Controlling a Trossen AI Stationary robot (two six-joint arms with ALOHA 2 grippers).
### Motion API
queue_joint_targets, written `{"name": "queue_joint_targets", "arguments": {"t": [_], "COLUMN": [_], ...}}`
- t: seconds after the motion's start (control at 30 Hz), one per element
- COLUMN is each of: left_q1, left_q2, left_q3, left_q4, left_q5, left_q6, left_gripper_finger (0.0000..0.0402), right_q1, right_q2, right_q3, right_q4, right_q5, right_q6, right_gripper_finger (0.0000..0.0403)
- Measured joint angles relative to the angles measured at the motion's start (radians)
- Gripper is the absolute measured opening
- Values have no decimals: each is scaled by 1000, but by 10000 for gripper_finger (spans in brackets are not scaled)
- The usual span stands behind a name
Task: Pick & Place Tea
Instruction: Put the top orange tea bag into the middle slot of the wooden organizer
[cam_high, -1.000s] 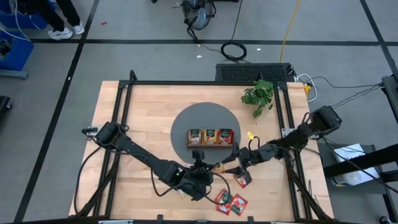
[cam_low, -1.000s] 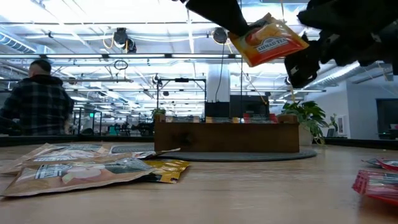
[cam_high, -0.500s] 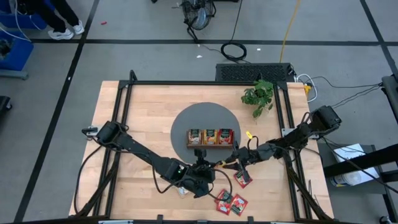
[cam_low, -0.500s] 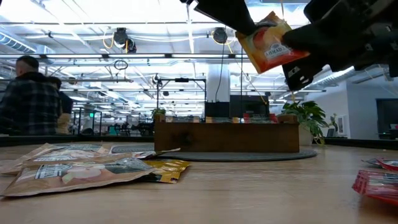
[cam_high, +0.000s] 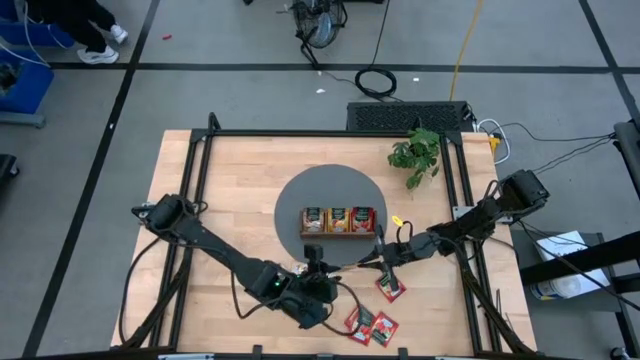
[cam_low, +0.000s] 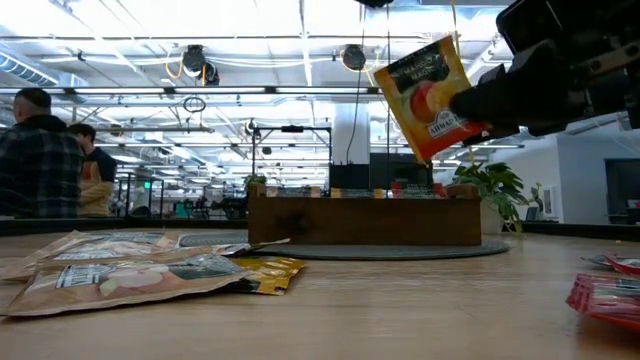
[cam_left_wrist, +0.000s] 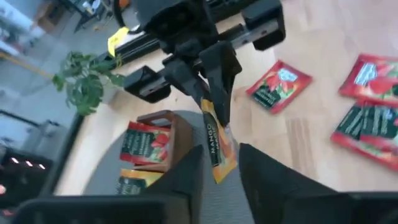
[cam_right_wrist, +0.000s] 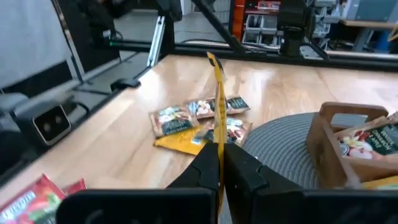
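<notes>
A busy workshop lies behind the tabletop (cam_high: 220, 190). The right end effector (cam_low: 470, 100) grips 1 orange sachet (cam_low: 428, 95) in the air, long axis near upright, just in front of the tray (cam_high: 338, 221). Earlier the left end effector (cam_high: 318, 268) also held it; now it has let go, fingers parted.

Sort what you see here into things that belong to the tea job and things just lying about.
Belongs to the job:
orange sachet, held in the right jaws
red sachets on the table
pale sachets on the table
wooden tray, with sachets in it

Just lying about:
potted plant
yellow cable on the floor
people in the room behind
</notes>
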Motion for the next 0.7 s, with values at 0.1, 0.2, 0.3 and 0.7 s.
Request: {"name": "queue_joint_targets", "arguments": {"t": [0.1, 0.2, 0.3, 0.7], "left_q1": [-1, 13, 35, 86], "left_q2": [0, 0, 6, 34], "left_q3": [0, -2, -8, -8], "left_q4": [-4, -10, -14, 36], "left_q5": [12, 91, 181, 279], "left_q6": [-69, -130, -163, -145], "left_gripper_finger": [152, 198, 240, 259], "right_q1": [14, 42, 71, 84], "right_q2": [0, 0, 0, 0], "right_q3": [0, 0, 0, 0], "right_q4": [-6, 5, 18, 26], "right_q5": [0, -1, 19, 107], "right_q6": [-71, -156, -222, -255], "right_gripper_finger": [3, 2, 1, 1]}}
